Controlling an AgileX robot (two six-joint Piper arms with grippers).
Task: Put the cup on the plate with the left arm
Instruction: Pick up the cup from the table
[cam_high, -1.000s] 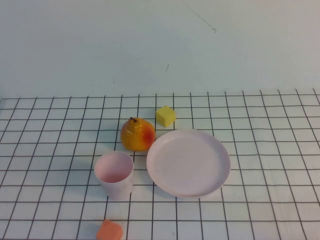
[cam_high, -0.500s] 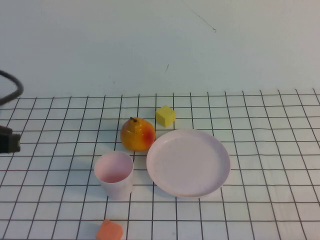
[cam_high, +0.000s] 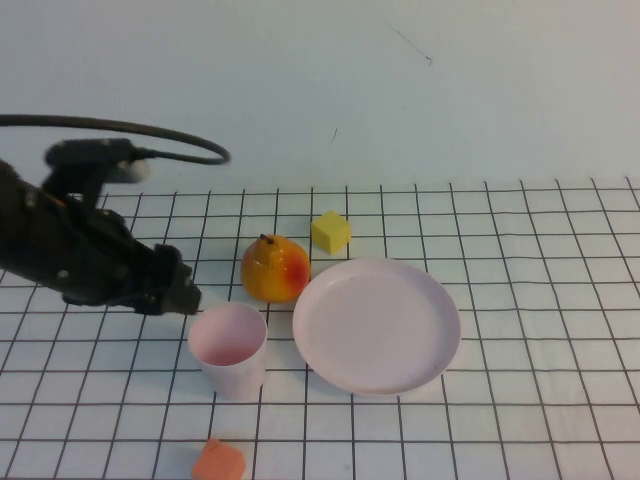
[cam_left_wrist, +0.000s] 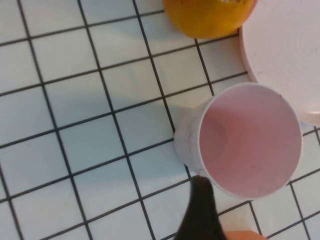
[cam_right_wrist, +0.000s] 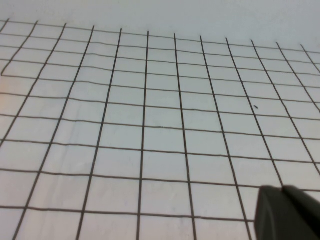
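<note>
The pale pink cup (cam_high: 228, 346) stands upright and empty on the checked cloth, just left of the round pale pink plate (cam_high: 377, 325). The black left arm reaches in from the left, and my left gripper (cam_high: 186, 292) hovers just up and left of the cup's rim, holding nothing. In the left wrist view one dark finger (cam_left_wrist: 201, 210) shows beside the cup (cam_left_wrist: 245, 140); the plate's edge (cam_left_wrist: 285, 45) is close by. The jaws look open. My right gripper (cam_right_wrist: 284, 192) shows only in its wrist view, shut, over bare cloth.
A yellow-red pear (cam_high: 274, 268) sits behind the cup, touching the plate's far left rim. A yellow cube (cam_high: 331, 232) lies behind the plate. An orange block (cam_high: 219, 462) lies near the front edge, in front of the cup.
The left arm has swept in from the left edge to just beside the cup. The cup, plate and other objects have not moved.
</note>
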